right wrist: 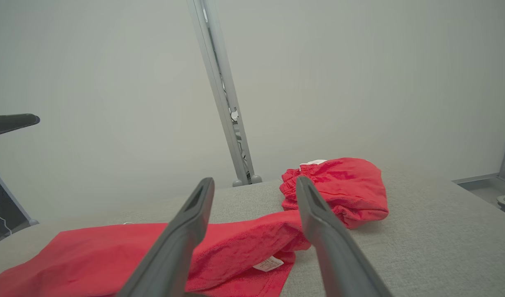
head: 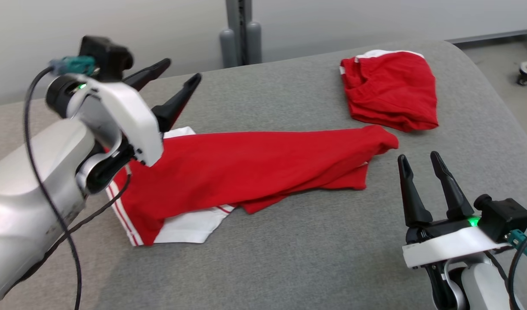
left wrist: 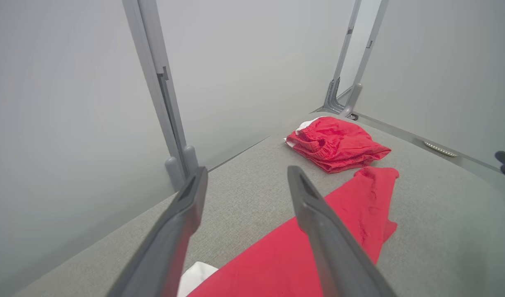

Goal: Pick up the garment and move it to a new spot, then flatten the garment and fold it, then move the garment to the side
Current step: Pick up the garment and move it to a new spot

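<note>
Head view, nearest first: the right gripper (head: pixel 418 156) stands wide-jawed and empty just beside the right end of the long red cloth garment with white trim (head: pixel 254 168), which lies stretched across the grey fabric counter (head: pixel 289 258). Above the garment's left end hangs the left gripper (head: pixel 180 70), jaws apart, holding nothing. Beyond its right end lies a folded red-and-white cloth bundle (head: pixel 390 92).

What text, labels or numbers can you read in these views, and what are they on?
No text can be read in these views.
White tag on the spread red garment, right wrist view: red print, too small to read.
Folded red garment at the far side of the grey surface: no print or label with writing visible.
</note>
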